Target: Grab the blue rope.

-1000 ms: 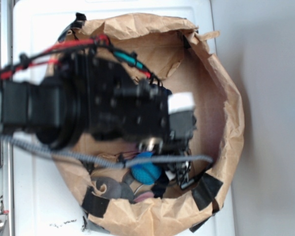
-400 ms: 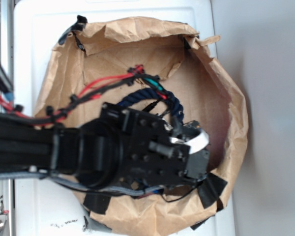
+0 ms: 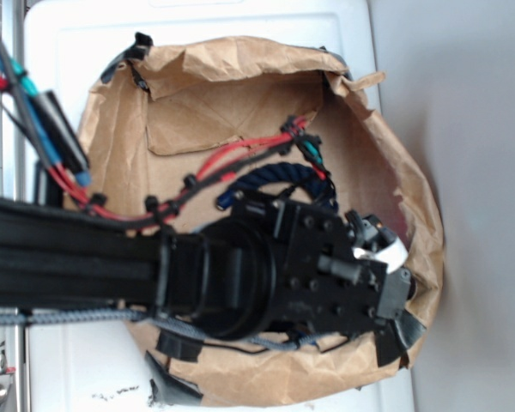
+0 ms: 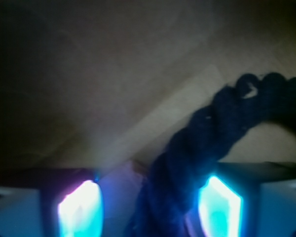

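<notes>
The arm [image 3: 112, 266] covered the lower middle of the paper bag [image 3: 240, 77] from the exterior view, hiding the bag's floor below it. Only an arc of the rope [image 3: 279, 176] showed there, just above the wrist, beside red and black cables [image 3: 232, 159]. The gripper [image 3: 386, 266] sat low by the bag's right wall, its fingertips too cramped to read from that view. The wrist view was dark and blurred: the rope [image 4: 202, 143] ran up between the two glowing fingers [image 4: 81, 210], which stood apart, nearer the right one; whether either pad touched it could not be told. No writing or labels were legible.
</notes>
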Robot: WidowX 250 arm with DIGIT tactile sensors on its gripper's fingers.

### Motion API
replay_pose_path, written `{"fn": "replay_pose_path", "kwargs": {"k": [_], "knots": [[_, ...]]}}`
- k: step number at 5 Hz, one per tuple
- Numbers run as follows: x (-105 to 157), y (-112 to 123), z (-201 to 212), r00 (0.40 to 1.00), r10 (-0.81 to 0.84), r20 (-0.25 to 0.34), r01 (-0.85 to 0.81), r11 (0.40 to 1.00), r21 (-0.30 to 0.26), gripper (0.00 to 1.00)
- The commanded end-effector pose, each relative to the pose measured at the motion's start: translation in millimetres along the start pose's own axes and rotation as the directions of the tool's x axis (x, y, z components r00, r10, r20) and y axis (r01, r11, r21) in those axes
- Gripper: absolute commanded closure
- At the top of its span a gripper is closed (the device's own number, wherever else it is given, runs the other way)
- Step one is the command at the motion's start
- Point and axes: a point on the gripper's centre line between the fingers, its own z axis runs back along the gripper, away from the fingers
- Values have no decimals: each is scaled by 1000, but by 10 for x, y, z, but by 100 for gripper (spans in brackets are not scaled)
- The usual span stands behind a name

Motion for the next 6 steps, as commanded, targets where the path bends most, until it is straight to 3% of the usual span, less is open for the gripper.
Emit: {"fn": "replay_pose_path", "kwargs": {"k": [1,2,3,4,5,6], "knots": [[57,4,114,998,17,57,-12,996,-83,100],[135,116,436,998,-53,22,55,987,-149,100],[139,362,947,976,-217,-2,210,946,-248,100],[220,643,1444,938,-346,3,330,893,-307,100],[241,845,1803,928,-371,17,355,872,-337,100],[228,910,1874,919,-390,47,383,862,-333,100]]}}
